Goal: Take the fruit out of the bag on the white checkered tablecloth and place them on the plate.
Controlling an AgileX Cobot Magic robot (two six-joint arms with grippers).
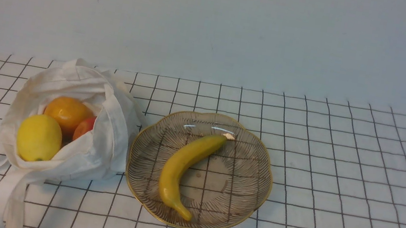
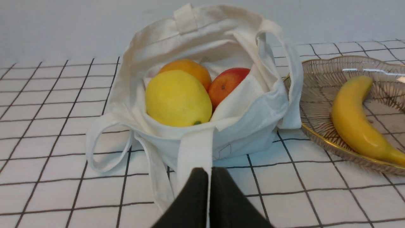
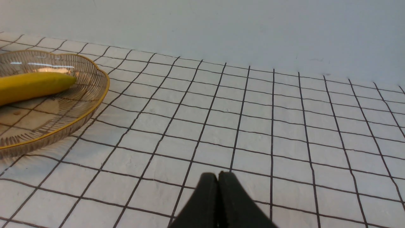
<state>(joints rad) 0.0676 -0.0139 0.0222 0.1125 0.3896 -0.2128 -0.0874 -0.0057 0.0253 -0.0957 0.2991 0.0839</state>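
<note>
Left gripper [image 2: 209, 174]: the two black fingers are pressed together, with only a hairline slit between them and nothing held. It sits low over the cloth and points at the bag, with one fabric strap running down just beyond its tips. In the front view only a small dark part shows, at the lower left corner.

Right gripper [image 3: 218, 176]: black fingers closed against each other, empty. It sits low over bare cloth and points toward the far wall, well apart from the bag. It lies outside the front view.

The soft off-white cloth tote bag [image 1: 108, 144] lies slumped on the white tablecloth with its grid of thin dark lines [image 1: 340, 172], on the robot's left, mouth open. Inside it are a round yellow lemon [image 1: 39, 138] nearest the robot, a round orange [image 1: 68, 111] behind it and touching it, and a small red fruit [image 1: 84, 127] beside the orange, partly covered by the bag's fold.

The wide shallow clear glass plate with scalloped gold rim [image 1: 247, 166] stands just right of the bag, with the bag's side at its rim. A long curved yellow banana [image 1: 183, 164] lies diagonally in it, stem end toward the robot.
</note>
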